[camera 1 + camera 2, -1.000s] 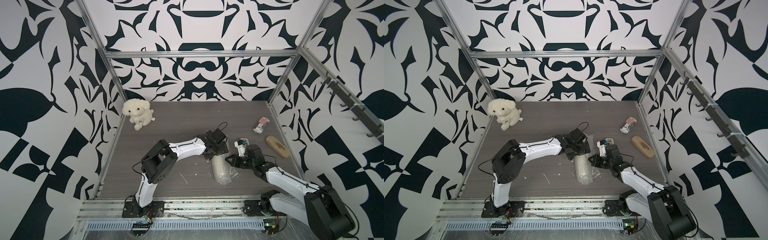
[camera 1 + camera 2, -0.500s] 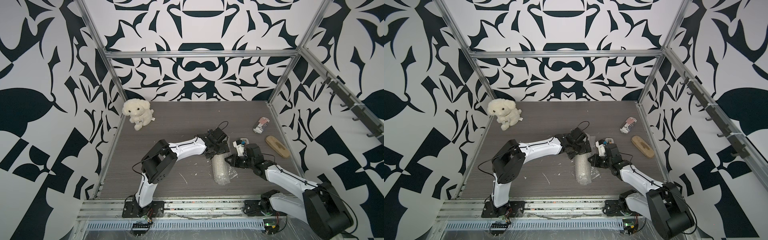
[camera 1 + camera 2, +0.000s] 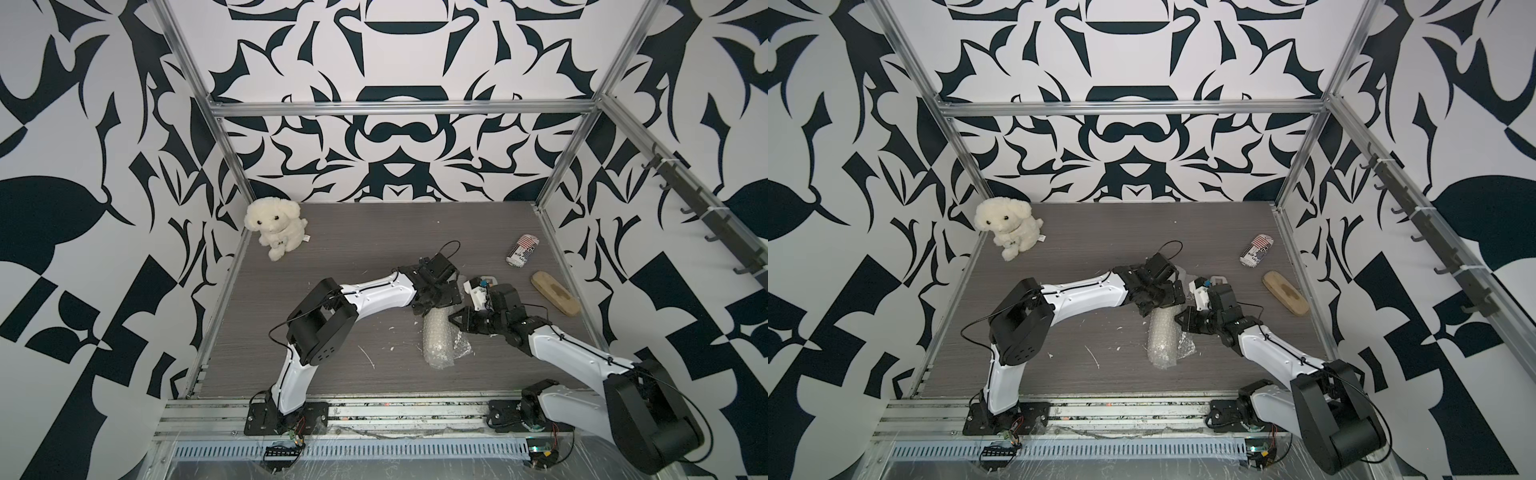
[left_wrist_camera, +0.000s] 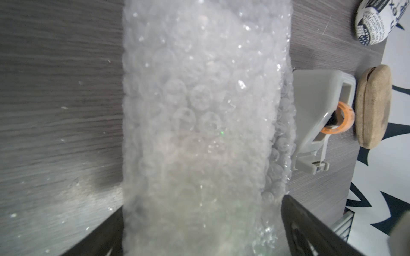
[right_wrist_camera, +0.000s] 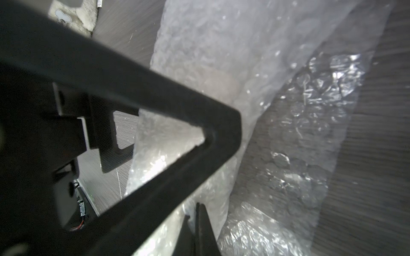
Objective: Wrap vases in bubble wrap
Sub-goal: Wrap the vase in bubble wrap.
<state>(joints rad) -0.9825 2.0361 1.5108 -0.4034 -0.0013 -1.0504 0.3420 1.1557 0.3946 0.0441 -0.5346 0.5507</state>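
Left wrist: bubble wrap rolled, vase presumably inside; my left pincer wide astride it, right pincer closed; securing remains

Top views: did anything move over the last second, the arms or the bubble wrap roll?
Yes, both arms shifted slightly, and the roll's near end moved a little to the left. The left gripper stays wide astride the far end of the bubble wrap roll, and the right gripper stays shut beside it. The tape dispenser, can and plush dog lie where they were.
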